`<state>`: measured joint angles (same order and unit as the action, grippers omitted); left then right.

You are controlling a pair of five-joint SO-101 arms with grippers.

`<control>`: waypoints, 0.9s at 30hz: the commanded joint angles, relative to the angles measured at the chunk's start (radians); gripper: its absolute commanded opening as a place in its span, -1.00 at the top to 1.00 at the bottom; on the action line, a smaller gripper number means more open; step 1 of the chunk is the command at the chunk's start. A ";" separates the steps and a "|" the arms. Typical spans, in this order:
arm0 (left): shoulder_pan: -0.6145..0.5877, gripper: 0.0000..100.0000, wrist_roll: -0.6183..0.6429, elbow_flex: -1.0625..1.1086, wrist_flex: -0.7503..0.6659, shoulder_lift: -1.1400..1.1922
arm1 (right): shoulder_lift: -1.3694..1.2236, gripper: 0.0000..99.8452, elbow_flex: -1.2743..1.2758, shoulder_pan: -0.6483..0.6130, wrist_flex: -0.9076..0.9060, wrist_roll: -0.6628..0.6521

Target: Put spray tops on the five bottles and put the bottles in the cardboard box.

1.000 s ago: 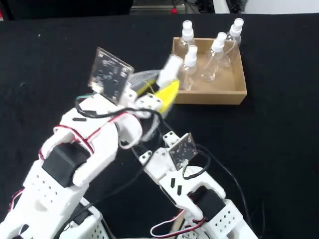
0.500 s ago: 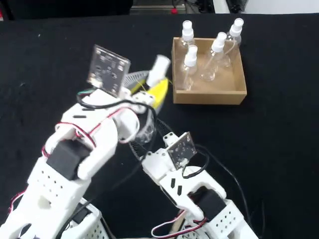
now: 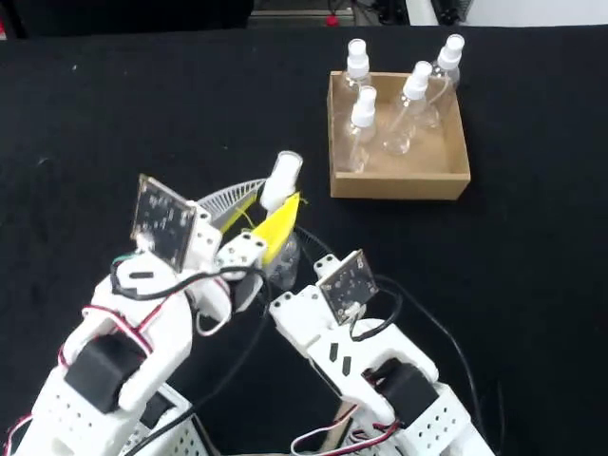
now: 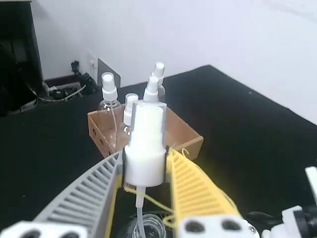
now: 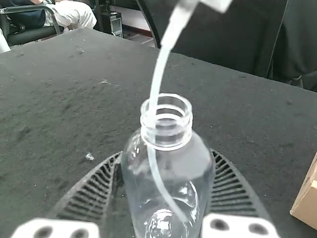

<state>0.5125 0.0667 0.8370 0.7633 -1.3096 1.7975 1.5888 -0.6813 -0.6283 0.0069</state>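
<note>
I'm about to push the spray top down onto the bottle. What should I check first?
1. Grip of left jaws on spray top: ok.
2. Grip of right jaws on bottle: ok.
3. The tube passes through the neck: ok, it runs down inside the bottle.
4. Top seated on neck: not ok, it hangs above the open neck.
5. Top square over neck: not ok, the tube enters at a slant.
6. Room in box: ok, the four capped bottles leave bare floor beside them.
</note>
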 commanded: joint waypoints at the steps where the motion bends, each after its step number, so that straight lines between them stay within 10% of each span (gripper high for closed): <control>1: -0.015 0.86 0.005 0.042 -0.023 -0.092 | 0.120 0.68 -0.077 -0.009 -0.005 0.009; 9: -0.018 0.86 0.005 0.073 -0.064 -0.112 | 0.120 0.95 -0.077 -0.005 -0.003 0.006; 27: -0.044 0.66 0.103 -0.002 0.135 -0.118 | 0.120 0.84 -0.074 -0.005 -0.005 0.009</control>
<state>0.4849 0.1327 0.9014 0.8539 -1.4185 1.7975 1.5873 -0.6828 -0.6283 0.0069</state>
